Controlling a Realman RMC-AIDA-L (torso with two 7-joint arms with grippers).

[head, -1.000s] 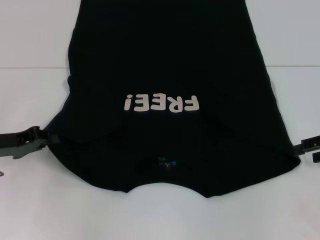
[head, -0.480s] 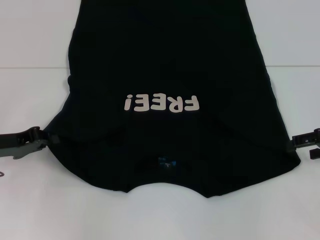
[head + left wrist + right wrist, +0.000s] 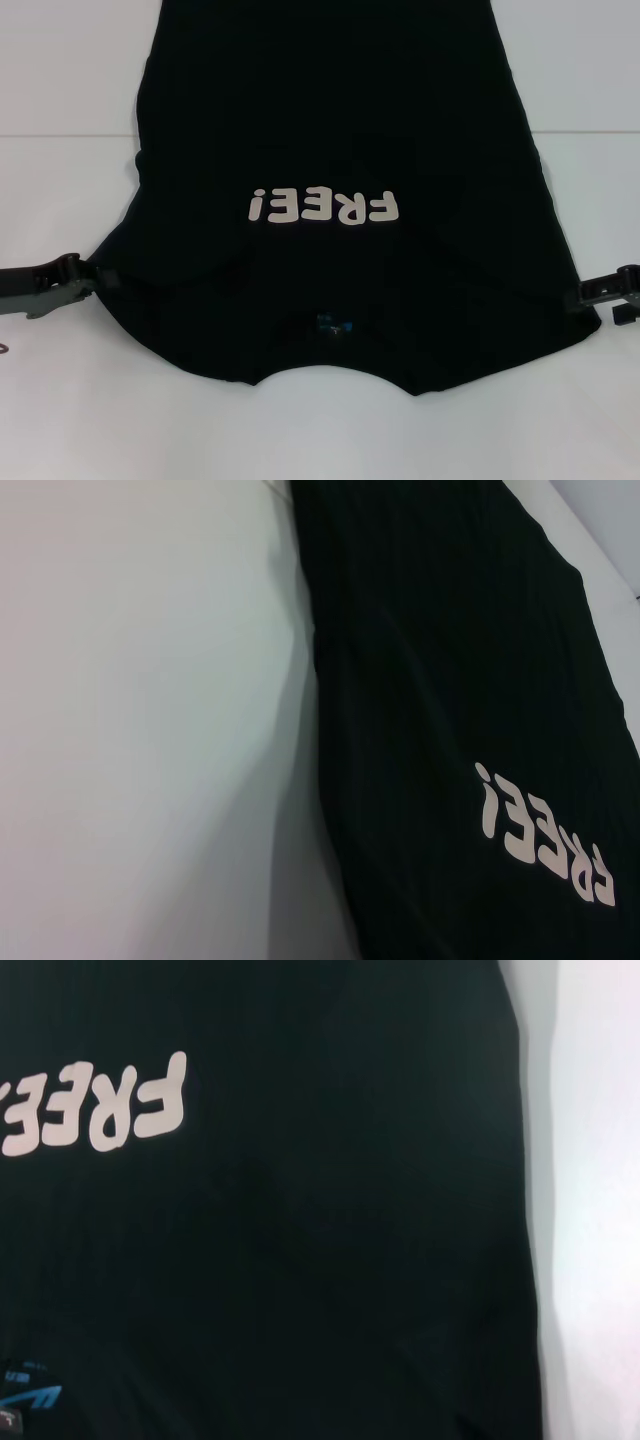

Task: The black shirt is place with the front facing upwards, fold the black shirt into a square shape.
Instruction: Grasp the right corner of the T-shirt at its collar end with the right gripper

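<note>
Shirt [image 3: 340,140]: lies flat on the white table [image 3: 60,80], letters up, neck nearest the robot.
Left gripper [image 3: 100,273]: at its left edge; grip can't tell.
Right gripper [image 3: 585,293]: at its right edge; grip can't tell.

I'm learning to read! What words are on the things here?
"FREE!" in big off-white letters, upside down from the head view, on the chest of the black shirt.
Neck label: small and blue, its print too small to read.
</note>
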